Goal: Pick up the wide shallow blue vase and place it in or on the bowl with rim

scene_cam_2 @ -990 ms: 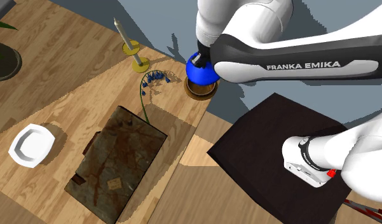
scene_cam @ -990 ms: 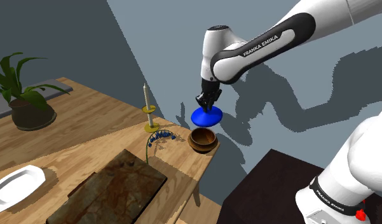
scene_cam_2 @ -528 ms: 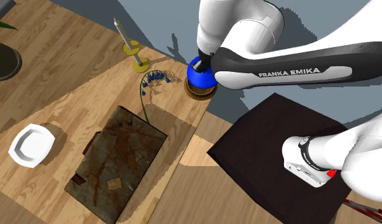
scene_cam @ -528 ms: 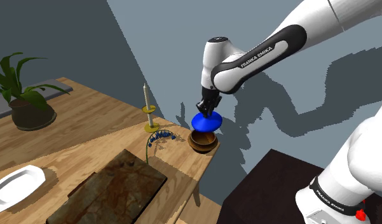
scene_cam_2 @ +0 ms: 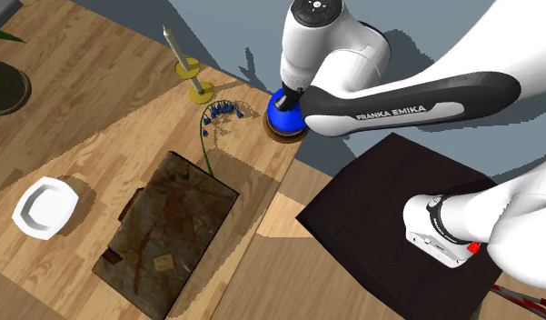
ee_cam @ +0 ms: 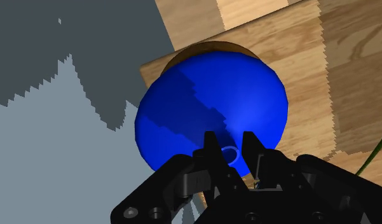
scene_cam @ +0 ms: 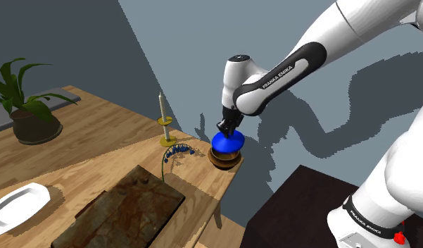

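The wide shallow blue vase (scene_cam: 228, 144) is held just above the mouth of the round brown wooden bowl (scene_cam: 224, 161), which stands at the corner of the light wooden table (scene_cam: 97, 144) nearest the stand. In the shoulder view, from left to right: a green potted plant in a dark pot (scene_cam: 30, 116) occupies the far left of the table; a white rectangular plate (scene_cam: 16, 206) lies at the near left edge; a dark, rust-mottled rectangular tray (scene_cam: 129, 208) lies toward the front middle; a pale candle in a yellow holder (scene_cam: 162, 121) stands upright behind the tray; a green stem bearing small blue flowers (scene_cam: 176, 151) is located between the candle and the bowl. Next come the bowl and vase, with the black two-finger gripper (scene_cam: 226, 129) directly above them, pointing down. The dark box stand (scene_cam: 301, 204) occupies the lower right. In the second exterior view the order is the same: plate (scene_cam_2: 45, 207), tray (scene_cam_2: 166, 232), candle (scene_cam_2: 191, 71), flower stem (scene_cam_2: 209, 136), then the vase (scene_cam_2: 283, 117) covering most of the bowl (scene_cam_2: 282, 137), of which a thin brown crescent shows, with the gripper (scene_cam_2: 289, 92) on top. In the wrist view the gripper (ee_cam: 229, 145) has its fingers (ee_cam: 210, 149) closed on the narrow neck of the vase (ee_cam: 211, 108), clasping it from both sides. The bowl rim (ee_cam: 205, 46) appears as a brown arc beyond the blue body.
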Controlling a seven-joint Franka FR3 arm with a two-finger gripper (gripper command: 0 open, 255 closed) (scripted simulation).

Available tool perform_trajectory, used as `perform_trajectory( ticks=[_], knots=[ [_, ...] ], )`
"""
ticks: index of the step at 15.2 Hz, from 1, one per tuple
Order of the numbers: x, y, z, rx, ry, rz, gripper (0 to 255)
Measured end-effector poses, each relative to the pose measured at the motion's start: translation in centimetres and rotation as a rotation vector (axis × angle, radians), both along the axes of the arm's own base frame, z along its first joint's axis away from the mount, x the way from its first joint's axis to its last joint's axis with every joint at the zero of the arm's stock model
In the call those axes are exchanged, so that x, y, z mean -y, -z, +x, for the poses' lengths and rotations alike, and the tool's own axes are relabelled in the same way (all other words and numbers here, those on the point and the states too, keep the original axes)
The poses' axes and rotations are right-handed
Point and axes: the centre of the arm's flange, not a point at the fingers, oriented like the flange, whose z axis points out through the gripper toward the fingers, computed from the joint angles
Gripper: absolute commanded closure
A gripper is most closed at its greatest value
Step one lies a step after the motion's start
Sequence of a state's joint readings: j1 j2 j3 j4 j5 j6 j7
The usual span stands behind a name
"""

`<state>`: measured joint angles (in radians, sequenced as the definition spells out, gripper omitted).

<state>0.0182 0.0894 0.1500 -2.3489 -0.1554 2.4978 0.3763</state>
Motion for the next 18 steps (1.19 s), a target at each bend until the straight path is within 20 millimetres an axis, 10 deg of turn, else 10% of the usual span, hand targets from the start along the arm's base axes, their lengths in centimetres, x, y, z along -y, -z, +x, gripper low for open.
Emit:
perform_trajectory(
  ticks=[11,12,18],
  knots=[
    [-0.1,3.0,0.0,0.0,0.0,0.0,255],
    [-0.1,3.0,0.0,0.0,0.0,0.0,0],
    [-0.1,3.0,0.0,0.001,0.0,0.0,0]
  ],
)
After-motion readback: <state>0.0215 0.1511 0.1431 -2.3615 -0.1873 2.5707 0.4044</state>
